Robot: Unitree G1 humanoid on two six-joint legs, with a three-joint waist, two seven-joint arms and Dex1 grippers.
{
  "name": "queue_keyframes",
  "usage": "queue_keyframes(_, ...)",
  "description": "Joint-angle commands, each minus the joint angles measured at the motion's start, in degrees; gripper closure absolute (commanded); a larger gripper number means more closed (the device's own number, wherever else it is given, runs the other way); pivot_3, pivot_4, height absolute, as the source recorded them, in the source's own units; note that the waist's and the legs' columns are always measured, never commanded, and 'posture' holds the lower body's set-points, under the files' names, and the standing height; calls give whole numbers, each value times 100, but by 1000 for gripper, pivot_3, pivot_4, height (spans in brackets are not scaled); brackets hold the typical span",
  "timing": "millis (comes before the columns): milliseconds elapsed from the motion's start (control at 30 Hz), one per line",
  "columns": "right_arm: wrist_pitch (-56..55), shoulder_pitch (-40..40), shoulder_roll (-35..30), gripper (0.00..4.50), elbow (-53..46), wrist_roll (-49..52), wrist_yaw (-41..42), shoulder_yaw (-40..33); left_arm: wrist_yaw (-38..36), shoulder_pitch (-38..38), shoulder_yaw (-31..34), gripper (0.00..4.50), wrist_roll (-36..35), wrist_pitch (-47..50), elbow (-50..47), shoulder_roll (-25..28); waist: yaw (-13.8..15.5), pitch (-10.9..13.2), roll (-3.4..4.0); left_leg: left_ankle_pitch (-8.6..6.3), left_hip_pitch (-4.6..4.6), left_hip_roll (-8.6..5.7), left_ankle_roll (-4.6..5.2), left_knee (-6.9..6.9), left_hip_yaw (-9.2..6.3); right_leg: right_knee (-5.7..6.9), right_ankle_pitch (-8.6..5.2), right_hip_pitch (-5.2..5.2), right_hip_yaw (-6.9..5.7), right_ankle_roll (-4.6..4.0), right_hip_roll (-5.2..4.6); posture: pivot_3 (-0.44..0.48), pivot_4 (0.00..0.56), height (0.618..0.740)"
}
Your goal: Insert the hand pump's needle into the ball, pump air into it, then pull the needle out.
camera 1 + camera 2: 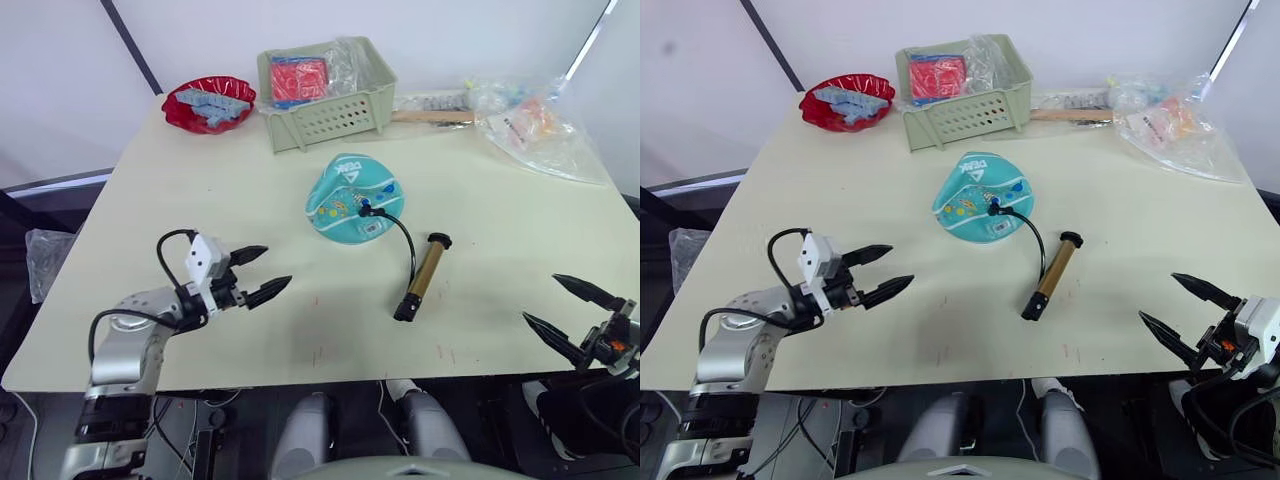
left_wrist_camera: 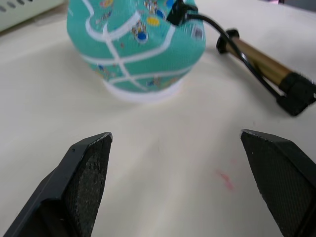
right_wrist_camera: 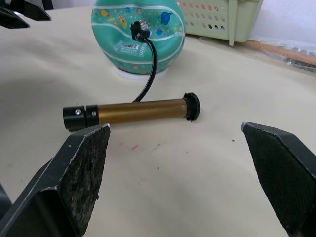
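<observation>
The teal ball [image 1: 352, 200] with cartoon prints sits on a white ring at the table's middle. The needle's black fitting [image 1: 366, 211] is pressed against the ball's near side; the metal pin itself is hidden. A thin black hose [image 1: 407, 238] curves from it to the hand pump [image 1: 424, 275], whose gold barrel lies flat just right of the ball. My left gripper [image 1: 277, 266] hovers open over the table, near-left of the ball, with nothing in it. My right gripper [image 1: 540, 298] is open and empty at the near right edge, pointing at the pump [image 3: 133, 111].
A green basket [image 1: 330, 115] with red packets stands behind the ball. A red bowl [image 1: 208, 105] of grey pieces is at the far left. Plastic bags [image 1: 540, 125] and a wooden stick [image 1: 432, 116] lie at the far right. The table's near edge [image 1: 300, 378] runs below both grippers.
</observation>
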Motion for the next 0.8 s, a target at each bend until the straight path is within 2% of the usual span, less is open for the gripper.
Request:
queue_keyframes(33, -158, 43, -191, 0, 72, 167, 132, -284, -145, 225, 322, 101, -160, -178, -74, 202, -6, 0, 0, 0, 0, 1, 0, 3, -5, 1, 1, 3, -6, -2, 1, 0, 150, 738)
queue_keyframes(333, -151, 1, -448, 0, 294, 344, 424, -386, -378, 1040, 529, 101, -401, 1, -462, 498, -17, -1, 1, 1, 0, 4, 0, 11, -31, -1, 2, 19, -33, -5, -3, 0, 150, 738)
queue_keyframes(533, 41, 31, -473, 0, 106, 516, 536, -325, -108, 1093, 284, 101, -431, 424, -1104, 449, -2, 1, 6, 0, -2, 5, -1, 67, -95, -1, -4, 69, -94, -31, -39, 0, 150, 738)
queue_keyframes(800, 196, 169, -465, 0, -420, 631, 702, -158, 845, 682, -609, 101, -393, 1670, -2345, 227, 12, -3, 16, 1, 5, 2, -2, 89, -140, 0, -1, 106, -135, -41, -50, 0, 150, 738)
